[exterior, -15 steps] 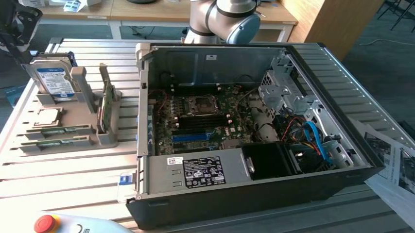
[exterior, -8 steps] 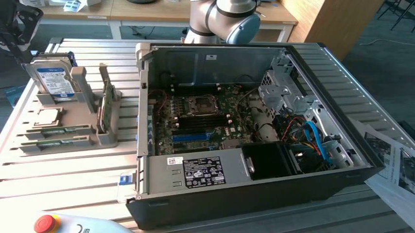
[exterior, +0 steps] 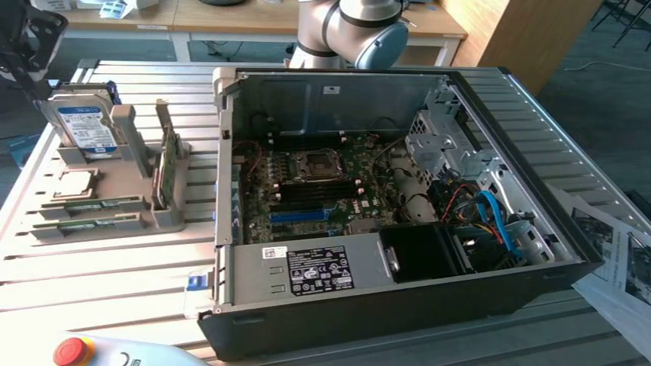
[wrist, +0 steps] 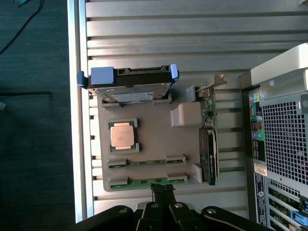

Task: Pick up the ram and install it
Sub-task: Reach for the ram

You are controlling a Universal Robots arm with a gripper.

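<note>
Two ram sticks (wrist: 147,162) (one processor (wrist: 123,135))

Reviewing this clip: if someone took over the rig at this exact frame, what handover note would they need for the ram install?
Gripper: shut, holding nothing. Its tips are high above the gray holder, clear of the outer ram stick; they touch nothing.
Things: the second ram stick lies in the holder's next slot. The open computer case stands beside the holder, with its motherboard exposed.
Done: nothing that shows; both sticks sit in the holder.
Left: the whole job, both the pickup and the install.
</note>
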